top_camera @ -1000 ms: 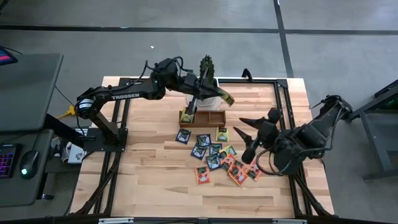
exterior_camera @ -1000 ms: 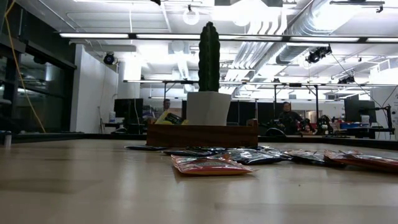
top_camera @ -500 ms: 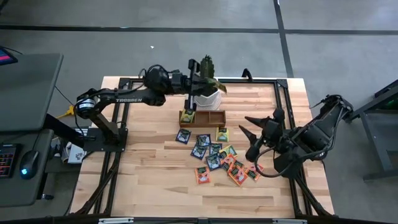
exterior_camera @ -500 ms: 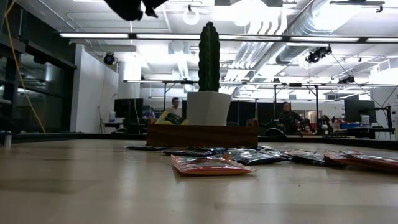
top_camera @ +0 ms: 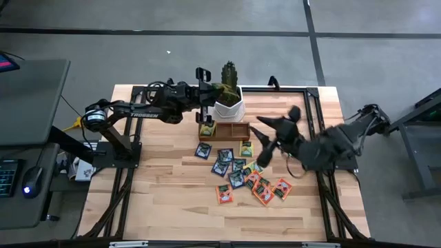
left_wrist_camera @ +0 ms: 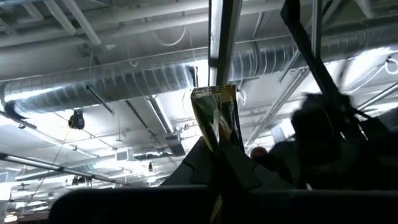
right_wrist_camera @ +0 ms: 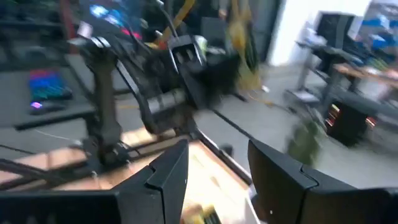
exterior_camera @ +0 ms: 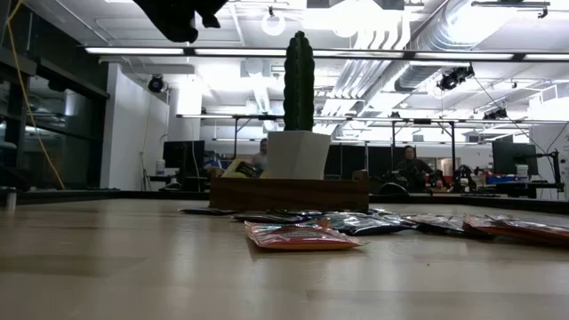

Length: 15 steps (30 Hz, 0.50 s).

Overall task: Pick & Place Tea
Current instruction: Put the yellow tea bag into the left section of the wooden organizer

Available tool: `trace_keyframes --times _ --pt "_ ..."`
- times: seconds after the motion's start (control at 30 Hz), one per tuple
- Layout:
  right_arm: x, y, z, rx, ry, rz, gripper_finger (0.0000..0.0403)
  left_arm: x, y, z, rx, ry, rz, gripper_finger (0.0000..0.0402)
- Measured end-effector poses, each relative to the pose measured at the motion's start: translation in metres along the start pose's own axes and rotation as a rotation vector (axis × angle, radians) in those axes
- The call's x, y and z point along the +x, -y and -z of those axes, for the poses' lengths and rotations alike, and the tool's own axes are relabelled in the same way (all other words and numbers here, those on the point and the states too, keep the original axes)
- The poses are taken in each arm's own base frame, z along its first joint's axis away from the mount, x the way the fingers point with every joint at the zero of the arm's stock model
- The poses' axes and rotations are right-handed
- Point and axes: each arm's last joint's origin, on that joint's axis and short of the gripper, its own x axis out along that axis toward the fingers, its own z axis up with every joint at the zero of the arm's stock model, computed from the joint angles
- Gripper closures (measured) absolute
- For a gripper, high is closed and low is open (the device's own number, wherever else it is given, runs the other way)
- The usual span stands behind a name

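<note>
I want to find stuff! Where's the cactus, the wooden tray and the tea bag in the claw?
cactus (exterior_camera: 299,80), low view, green stem.
wooden tray (exterior_camera: 289,192), low view, front wall.
tea bag (left_wrist_camera: 216,115), left wrist view, its middle.

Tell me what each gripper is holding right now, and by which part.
The left gripper is shut on a yellow-green tea sachet, pinched by its lower edge so it stands above the fingers. The right gripper is open and holds nothing.

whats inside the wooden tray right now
The wooden tray has one yellow-green sachet leaning in its leftmost compartment; the middle and right compartments look bare from above. In the low view the tray's front wall hides its floor.
</note>
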Motion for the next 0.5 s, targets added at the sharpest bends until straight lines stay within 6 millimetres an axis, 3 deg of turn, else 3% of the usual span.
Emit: trace_keyframes --times 0.2,0.5 --pt "0.025 0.014 -0.023 -0.016 0.119 -0.056 0.0240 0.000 -0.001 -0.004 0.014 0.040 0.006 0.0401" --pt "0.053 0.031 -0.027 0.010 0.144 -0.096 0.0240 -0.001 0.000 -0.009 -0.001 0.083 0.019 0.0401"
